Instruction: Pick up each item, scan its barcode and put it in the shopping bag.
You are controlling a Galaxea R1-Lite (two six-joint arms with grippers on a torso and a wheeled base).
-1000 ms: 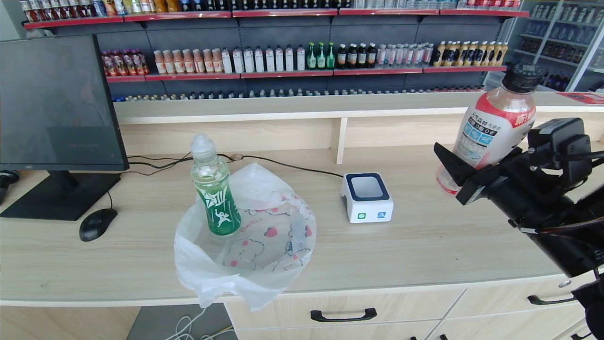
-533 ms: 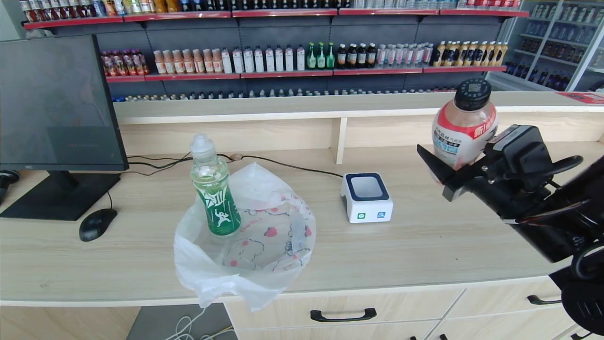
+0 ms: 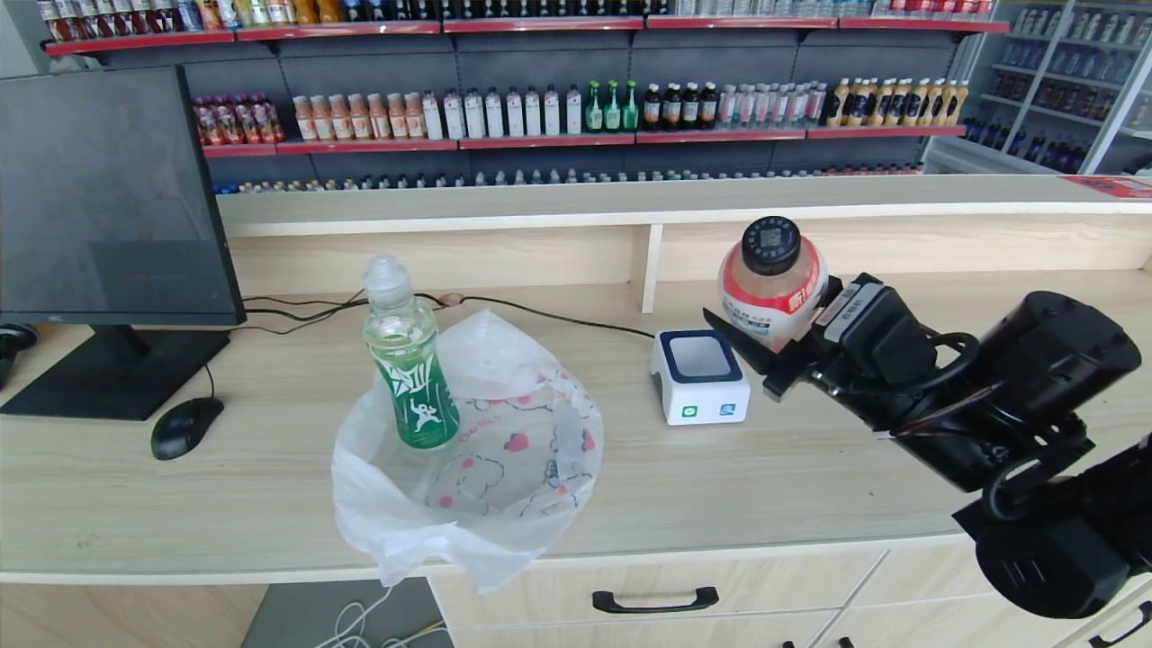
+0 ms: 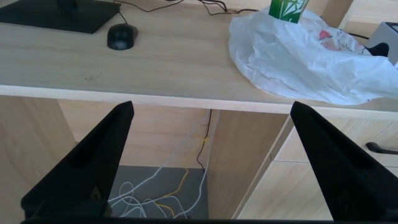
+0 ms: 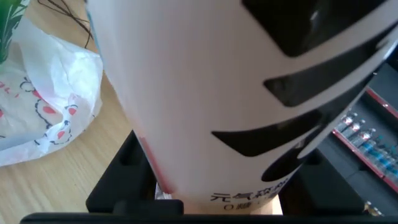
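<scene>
My right gripper (image 3: 781, 349) is shut on a pale pink bottle (image 3: 769, 290) with a black cap and a red-and-white label. It holds the bottle just right of the white barcode scanner (image 3: 699, 374), a little above the counter. The same bottle (image 5: 217, 93) looms close in the right wrist view. A green bottle (image 3: 408, 362) stands upright in the open white shopping bag (image 3: 477, 459) near the counter's front edge. My left gripper (image 4: 211, 162) is open, low in front of the counter, below its edge; the bag (image 4: 298, 53) lies beyond it.
A dark monitor (image 3: 108, 207) and a black mouse (image 3: 184, 427) sit at the counter's left, with cables running behind the bag. A raised wooden ledge (image 3: 576, 193) backs the counter. Drawers with black handles (image 3: 654, 601) are below. Drink shelves line the far wall.
My right arm has carried the pink bottle leftward and down, from the far right of the counter to beside the scanner. The bag and green bottle have not moved.
</scene>
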